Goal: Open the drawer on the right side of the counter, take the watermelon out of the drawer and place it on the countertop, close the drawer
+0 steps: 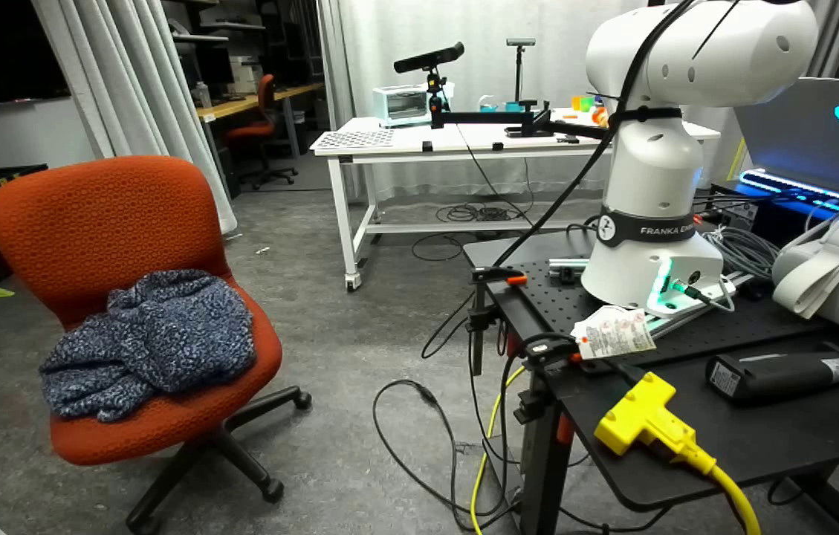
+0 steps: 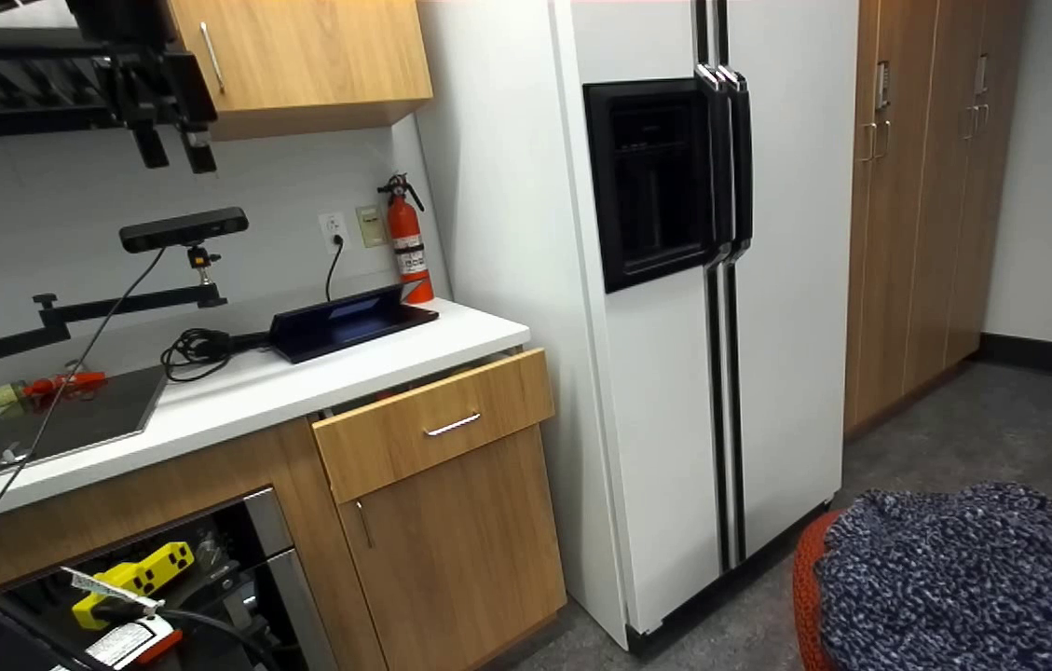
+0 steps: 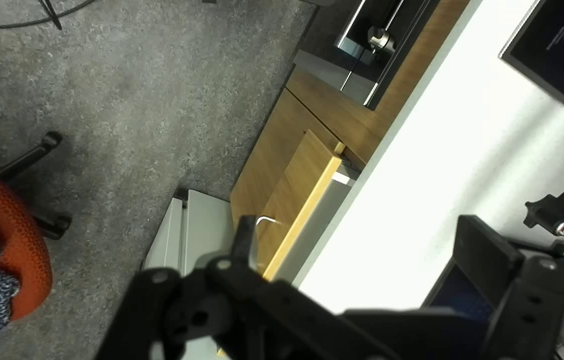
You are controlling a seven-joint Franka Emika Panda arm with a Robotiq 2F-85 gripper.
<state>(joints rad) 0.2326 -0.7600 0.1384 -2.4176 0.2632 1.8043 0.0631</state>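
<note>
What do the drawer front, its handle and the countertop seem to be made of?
Drawer front: wood veneer or wood-look laminate, satin; tan with faint grain.
Handle: probably metal, polished, judging by its bright silvery shine.
Countertop: smooth, plain white, perhaps laminate or solid surface; glare could hide texture.

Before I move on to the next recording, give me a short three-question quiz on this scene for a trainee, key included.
1. True or false: the drawer is fully shut.
2. Multiple choice: the jaws are (a) pressed together, (b) clamped on the drawer, (c) apart, holding nothing.
3. In an exterior view, which red item shows between the wall outlet and the fridge?

Key:
1. False; it stands partly open.
2. (c)
3. The fire extinguisher.
</note>
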